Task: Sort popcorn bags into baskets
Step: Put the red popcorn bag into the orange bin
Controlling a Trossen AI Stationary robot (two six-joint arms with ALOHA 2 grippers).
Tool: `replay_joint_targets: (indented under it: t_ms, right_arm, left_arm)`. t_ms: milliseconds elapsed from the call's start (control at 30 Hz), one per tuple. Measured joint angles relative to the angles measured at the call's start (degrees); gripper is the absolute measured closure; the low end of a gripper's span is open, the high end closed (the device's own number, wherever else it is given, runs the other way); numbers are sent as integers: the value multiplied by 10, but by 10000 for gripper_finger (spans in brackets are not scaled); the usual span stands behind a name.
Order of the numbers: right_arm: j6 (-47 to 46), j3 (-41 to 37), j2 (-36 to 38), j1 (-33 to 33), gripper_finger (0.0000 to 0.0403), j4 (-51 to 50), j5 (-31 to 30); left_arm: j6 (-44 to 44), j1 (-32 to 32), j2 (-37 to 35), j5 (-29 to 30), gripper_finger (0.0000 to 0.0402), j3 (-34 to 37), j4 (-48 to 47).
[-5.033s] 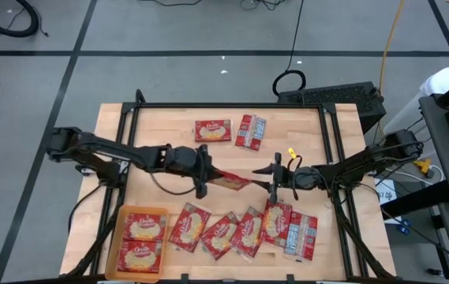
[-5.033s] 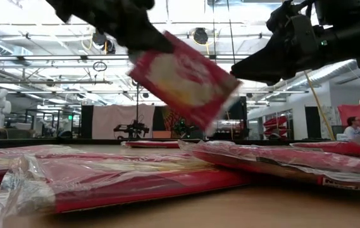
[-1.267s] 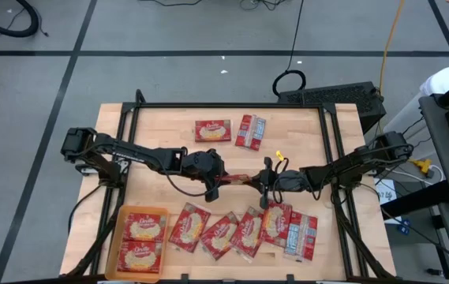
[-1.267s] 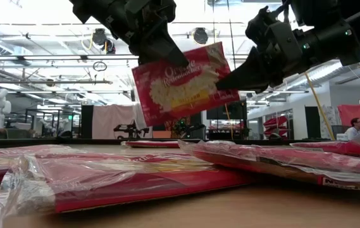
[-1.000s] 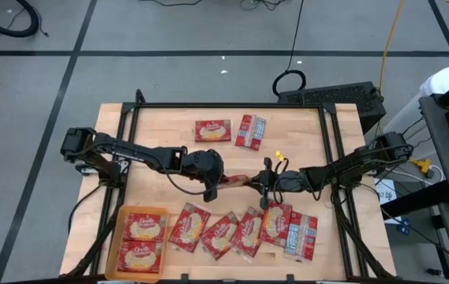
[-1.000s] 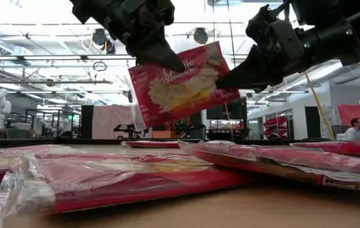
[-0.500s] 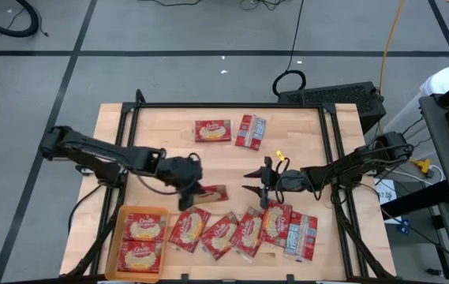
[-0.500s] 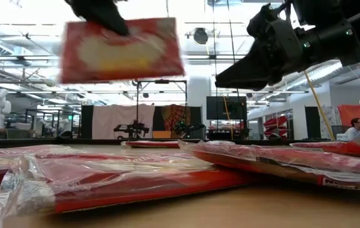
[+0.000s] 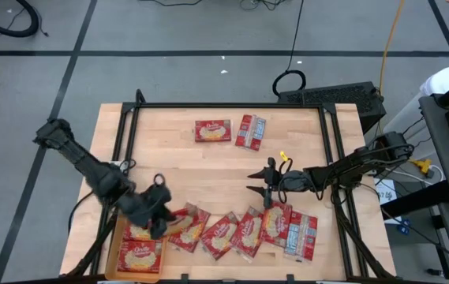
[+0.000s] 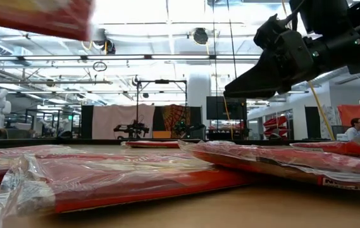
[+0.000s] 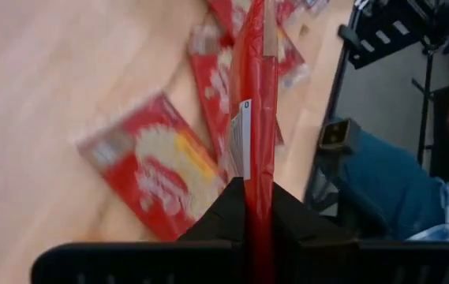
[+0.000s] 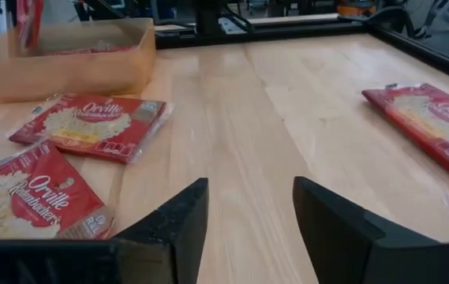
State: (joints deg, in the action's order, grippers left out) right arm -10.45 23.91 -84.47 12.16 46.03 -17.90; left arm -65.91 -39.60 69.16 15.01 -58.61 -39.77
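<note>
My left gripper point(image 9: 165, 214) is shut on one red popcorn bag point(image 9: 181, 214) at the near left, beside the orange tray point(image 9: 114, 248). The tray holds two packets. In the left wrist view the bag point(image 11: 256, 95) shows edge-on between my fingers; in the low view it is a red blur point(image 10: 34, 16) high at the left. My right gripper point(image 9: 254, 183) hangs open over the table's middle, touching nothing. A row of several packets point(image 9: 248, 231) lies flat along the near edge. Two more point(image 9: 212, 130) lie at the far side. My left gripper pinches the bag between its two fingers point(image 11: 228, 213) at one end point(image 11: 256, 170). The bag stands edge-on and reaches forward past the fingertips. It is lifted clear of the table, above the packets lying near the tray.
The right wrist view shows bare wood ahead of the open fingers point(image 12: 319, 213), the tray wall point(image 12: 74, 67) farther off, packets point(image 12: 90, 122) on one side and one packet point(image 12: 437, 126) on the other. A dark frame rims the table. A person sits in the room behind point(image 10: 355, 128).
Both grippers held the bag over the table's middle a second ago. The right gripper opened and let go, then stayed put. The left gripper carried the bag toward the near left edge, next to the tray.
</note>
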Motion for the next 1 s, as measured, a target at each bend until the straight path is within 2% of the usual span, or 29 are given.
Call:
replay_joint_targets:
  t_ms: [100,200,367,533,767,1000]
  right_arm:
    - [6,0,0,0,226,3,1]
    - [8,0,0,0,226,5,2]
    - [7,0,0,3,227,5,2]
    - [-6,0,0,12,227,12,2]
    - [-15,0,0,26,227,13,2]
    - [-9,0,0,30,227,13,1]
  left_arm:
    - [-70,-55,0,21,372,0,-16]
    - [-102,-96,0,26,371,0,-22]
    - [-113,-153,0,-29,369,0,-35]
    - [-129,-198,1,-44,368,0,-86]
    - [-153,-236,23,-50,367,0,-97]
    - [-150,-246,73,-109,367,0,-81]
